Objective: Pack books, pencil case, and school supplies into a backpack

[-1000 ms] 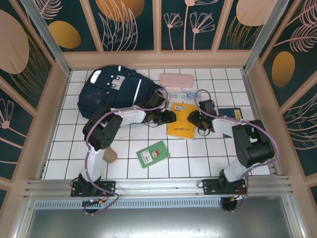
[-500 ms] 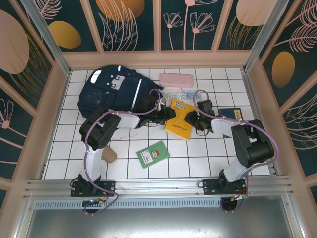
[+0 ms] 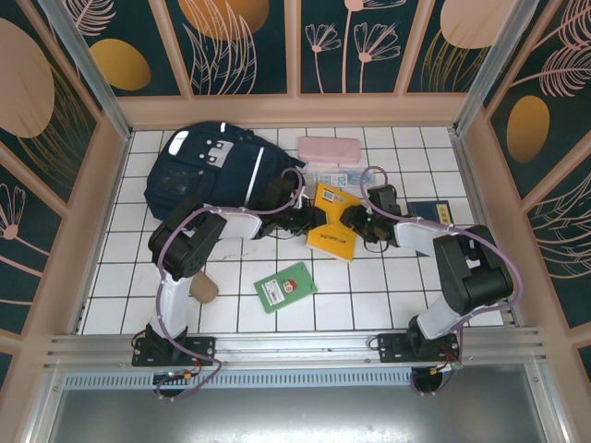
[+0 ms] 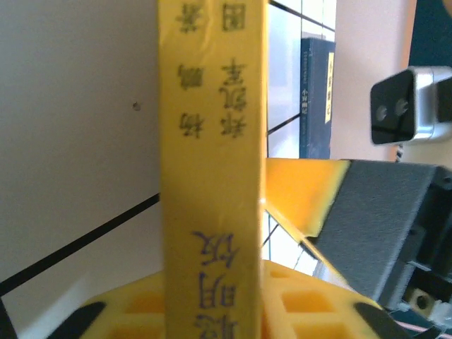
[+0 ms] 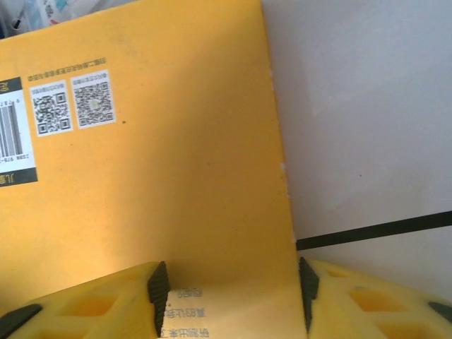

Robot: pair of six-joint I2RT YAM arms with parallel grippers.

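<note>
Top external view: the backpack (image 3: 208,171) lies in the far left corner of the tiled surface (image 3: 120,268); its opening cannot be made out. The yellow-orange book (image 3: 334,226) sits near the middle, between the left gripper (image 3: 312,219) at its left edge and the right gripper (image 3: 355,221) at its right. The pink pencil case (image 3: 326,148) lies by the far edge, with the packet (image 3: 331,177) just nearer. The green book (image 3: 286,286) lies toward the near edge and the navy book (image 3: 428,210) toward the right edge, partly under the right arm.

Left wrist view: the book's spine stands between the yellow fingers (image 4: 113,311) and fills their gap, so this claw looks clenched on it.

Right wrist view: the back cover runs between the black pads (image 5: 159,282). Whether they press on it cannot be told.

With two claws on one thin book, uneven pulling could bend it or tear it from the weaker hold. A limp or closed backpack mouth could also catch its corner.

The surface is white tile with dark grout. Around it stand pale-framed walls (image 3: 249,46) of dark teal with peach and gold plant prints, and a metal rail (image 3: 295,346) runs along the near edge.
</note>
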